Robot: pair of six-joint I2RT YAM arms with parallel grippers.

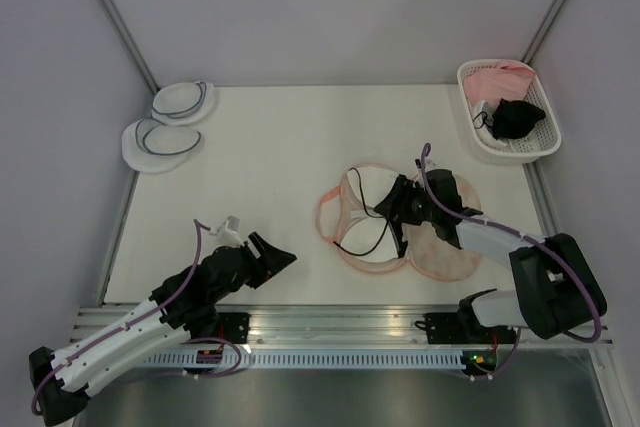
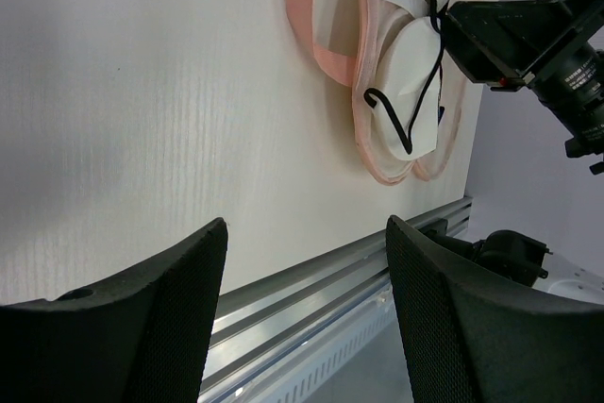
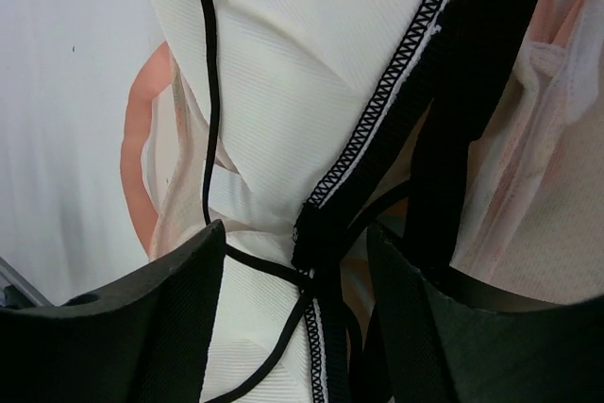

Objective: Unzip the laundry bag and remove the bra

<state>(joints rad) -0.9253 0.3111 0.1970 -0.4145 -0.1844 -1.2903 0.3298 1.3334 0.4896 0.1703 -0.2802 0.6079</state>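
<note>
Top view: zip already undone. Cream floral two-lobed padded laundry bag (image 1: 445,259) splayed open by desk (image 1: 280,147) near edge, right of centre. Not yet out: small white-cupped bra with thin black straps (image 1: 380,250), lying on opened bag. Right hand (image 1: 395,209) over it; left hand (image 1: 275,259) over near part of desk, just left of centre.

Left wrist view: left hand (image 2: 307,224) released, empty, well apart from bag (image 2: 321,44).

Right wrist view: right hand (image 3: 297,233) spread, straddling bra (image 3: 283,44) black centre band, not clamped.

Left to do: grip, lift bra clear.
</note>
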